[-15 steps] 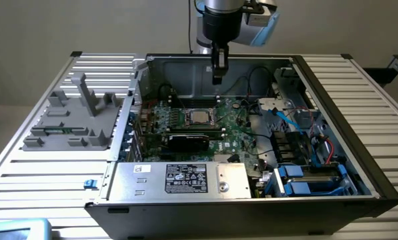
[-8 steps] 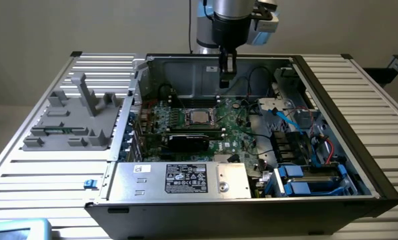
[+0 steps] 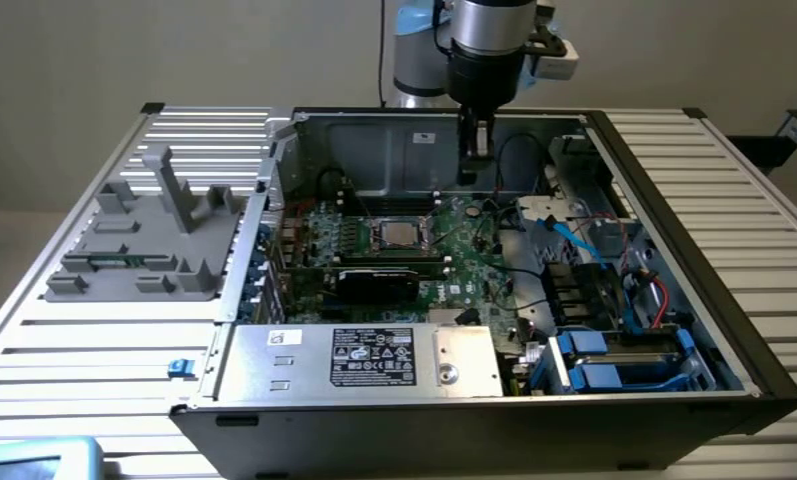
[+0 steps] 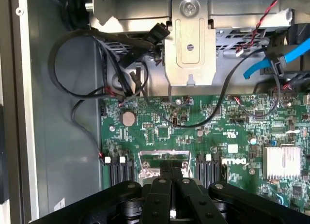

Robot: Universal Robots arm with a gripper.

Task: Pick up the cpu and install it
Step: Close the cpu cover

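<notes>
Pincer: the black two-fingered pincer (image 3: 470,178) hangs from the silver and grey arm over the rear of the open case. Its fingers are pressed together, and nothing can be seen between them.
Pincer from the wrist: the black linkage bars run into one narrow tip (image 4: 170,167), which overlaps a shiny metal socket frame (image 4: 154,156).
Cpu: the small flat square chip with a silver-grey metal top (image 3: 398,233) lies in the socket in the middle of the board. It is apart from the pincer, toward the exterior view's left and nearer the camera.
Board: a green printed motherboard (image 4: 160,132), densely studded with small parts.
Wrist view detail: a round silver coin cell (image 4: 128,118), a finned silver heatsink (image 4: 281,162), and white lettering that reads DELL (image 4: 233,162).
Bracket: a folded grey sheet-metal plate with a screw head (image 4: 190,44) sits beyond the board's edge.
Cables: a looped black cable (image 4: 68,64), a twisted red-and-black wire (image 4: 265,13), and a flat blue cable (image 4: 264,64).
Exterior view detail: a matte black graphics card (image 3: 391,280) lies just in front of the cpu. Nearer the camera is a silver power supply box (image 3: 371,358) with a printed label too small to read.
Drive bay: glossy blue plastic caddies (image 3: 598,365) sit at the exterior view's right.
Case: a black steel tower (image 3: 758,370) lies on its side, open.
Worktop: a slatted aluminium worktop (image 3: 51,350) carries a grey moulded plastic fixture (image 3: 151,235) on the exterior view's left of the case.
</notes>
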